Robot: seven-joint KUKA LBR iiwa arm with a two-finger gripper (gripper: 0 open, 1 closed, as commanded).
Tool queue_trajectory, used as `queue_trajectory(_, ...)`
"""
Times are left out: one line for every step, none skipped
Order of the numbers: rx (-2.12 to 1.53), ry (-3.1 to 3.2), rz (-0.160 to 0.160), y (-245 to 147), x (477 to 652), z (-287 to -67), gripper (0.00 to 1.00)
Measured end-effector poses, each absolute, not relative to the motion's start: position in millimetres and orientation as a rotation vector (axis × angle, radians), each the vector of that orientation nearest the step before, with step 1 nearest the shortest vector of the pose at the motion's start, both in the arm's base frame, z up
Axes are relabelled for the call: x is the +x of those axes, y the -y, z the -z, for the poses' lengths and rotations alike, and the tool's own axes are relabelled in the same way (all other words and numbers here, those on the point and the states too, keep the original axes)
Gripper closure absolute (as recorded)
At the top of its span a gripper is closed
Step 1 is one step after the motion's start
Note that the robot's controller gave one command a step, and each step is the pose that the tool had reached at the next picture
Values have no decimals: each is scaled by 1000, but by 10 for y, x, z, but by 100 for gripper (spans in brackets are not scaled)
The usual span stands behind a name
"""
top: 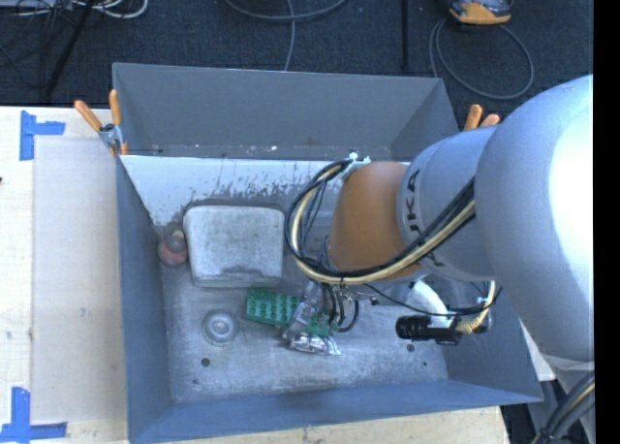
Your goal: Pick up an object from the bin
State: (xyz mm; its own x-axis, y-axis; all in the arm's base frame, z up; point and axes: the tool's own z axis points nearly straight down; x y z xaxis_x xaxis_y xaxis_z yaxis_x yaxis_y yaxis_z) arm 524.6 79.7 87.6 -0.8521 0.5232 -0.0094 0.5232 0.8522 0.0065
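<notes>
Claw (316, 314) stood low near the middle of the bin (145, 335) floor, open or closed could not be told, green ridged piece (266, 308) just left of it, crinkled packet (312, 341) directly below, grey block (235, 241) behind, clear lid (219, 326) further left.

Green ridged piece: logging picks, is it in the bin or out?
In: the green ridged piece lies on the bin floor, beside the gripper.

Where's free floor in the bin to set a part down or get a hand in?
Free: the floor strip between the front wall and the clear cap and wrapper, plus the front-left corner. Crowded: mid-floor, where green block, wrapper and gripper bunch beside the grey tray.
</notes>
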Motion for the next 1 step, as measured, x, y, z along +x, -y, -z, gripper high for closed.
queue_trajectory(850, -3021, -2, -794, 5257, -1404, 100)
